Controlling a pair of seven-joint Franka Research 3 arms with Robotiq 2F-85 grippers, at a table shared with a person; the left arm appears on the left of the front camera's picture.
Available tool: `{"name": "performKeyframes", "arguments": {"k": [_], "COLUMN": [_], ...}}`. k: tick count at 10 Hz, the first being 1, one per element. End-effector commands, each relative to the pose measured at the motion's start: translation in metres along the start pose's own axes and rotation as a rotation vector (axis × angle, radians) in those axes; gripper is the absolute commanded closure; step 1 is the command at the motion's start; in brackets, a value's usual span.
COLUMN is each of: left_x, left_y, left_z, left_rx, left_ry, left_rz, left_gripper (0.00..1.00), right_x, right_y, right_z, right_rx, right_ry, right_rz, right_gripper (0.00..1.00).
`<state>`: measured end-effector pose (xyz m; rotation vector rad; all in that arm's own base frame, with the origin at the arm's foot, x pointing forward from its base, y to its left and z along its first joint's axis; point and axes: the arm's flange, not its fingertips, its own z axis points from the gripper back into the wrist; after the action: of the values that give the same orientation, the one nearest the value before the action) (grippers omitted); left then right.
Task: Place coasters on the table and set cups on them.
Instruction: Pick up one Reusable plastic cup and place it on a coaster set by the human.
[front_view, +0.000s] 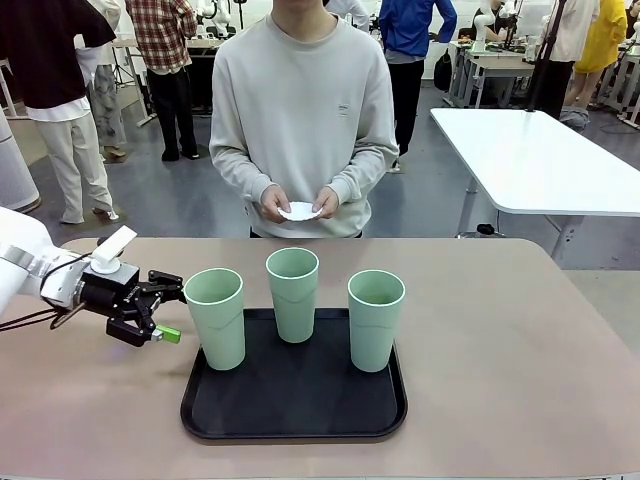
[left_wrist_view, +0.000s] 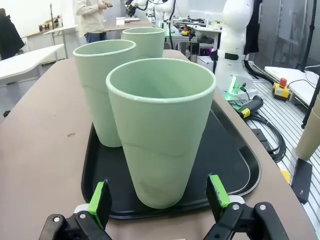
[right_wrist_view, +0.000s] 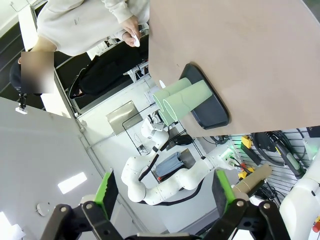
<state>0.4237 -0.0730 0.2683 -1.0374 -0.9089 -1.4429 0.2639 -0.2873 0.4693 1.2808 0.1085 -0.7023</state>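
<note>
The task has barely begun, judging by how things lie. All three cups (front_view: 292, 293) stand upright on the black tray (front_view: 300, 418), and no coaster lies anywhere on the bare worktop (front_view: 520, 350). The coasters (front_view: 300, 211) are a small white stack, too small to count, and they are held in front of the person's body at the far edge between the person's hands (front_view: 327, 200). So every coaster has yet to be laid down and every cup has yet to be lifted off the tray and set on one. The left arm reaches in low and roughly level from the robot's left. Its left claw (front_view: 172, 308) is released, with the fingers spread wide, and it faces the side of the left cup (front_view: 216, 315), just beside it but not touching. In its wrist view the green pads (left_wrist_view: 100, 196) flank that cup's lower part, lined up for a grasp, with clear gaps either side. The right claw (right_wrist_view: 165, 195) is also released and holds nothing, sitting well away from the tray and looking back at it from afar.
</note>
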Motion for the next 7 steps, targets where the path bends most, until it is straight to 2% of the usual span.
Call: {"name": "performKeyframes", "arguments": {"k": [1,7], "left_x": [0.001,-0.001], "left_y": [0.004,0.008], "left_z": [-0.01,-0.036], "left_rx": [-0.012,-0.032], "left_ry": [-0.032,-0.013], "left_rz": [-0.067,-0.084], "left_gripper": [0.0,0.0], "right_x": [0.001,0.001], "right_y": [0.0,0.0], "right_z": [0.001,0.001], "right_rx": [0.003,0.003], "right_ry": [-0.011,-0.011], "right_rz": [0.003,0.003], "right_gripper": [0.0,0.0]}}
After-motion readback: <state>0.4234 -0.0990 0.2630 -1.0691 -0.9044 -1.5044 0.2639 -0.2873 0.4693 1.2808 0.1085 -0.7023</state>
